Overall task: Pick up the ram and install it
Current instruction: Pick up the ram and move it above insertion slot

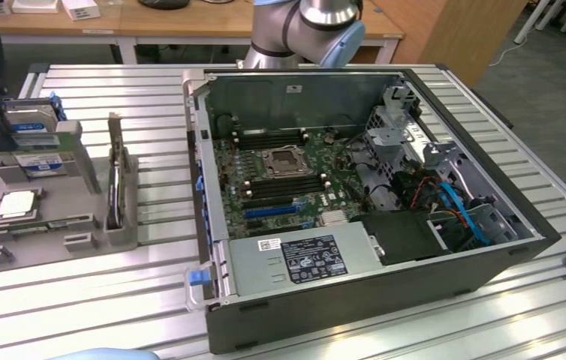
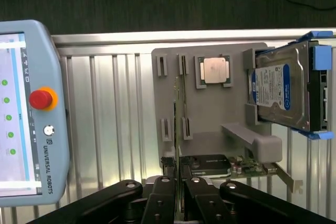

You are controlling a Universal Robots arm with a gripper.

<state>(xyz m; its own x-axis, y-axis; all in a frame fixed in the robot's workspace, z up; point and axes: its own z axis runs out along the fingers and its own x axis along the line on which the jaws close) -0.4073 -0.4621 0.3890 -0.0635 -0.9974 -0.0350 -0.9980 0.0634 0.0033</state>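
Slatted metal table (image 1: 112, 300) carries open computer case (image 1: 263, 94). Gripper (image 2: 178, 176) pinches the ram (image 2: 177, 114) edge-on over grey parts holder (image 2: 210, 140); hard drive (image 2: 278, 90) and CPU (image 2: 214, 70) sit in holder

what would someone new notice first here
The big open black computer case with its green motherboard laid bare, mid-table. At the exterior view's left, a grey parts holder carries a silver hard drive with a blue-white label, and the gripper is shut on the thin green ram stick over it.
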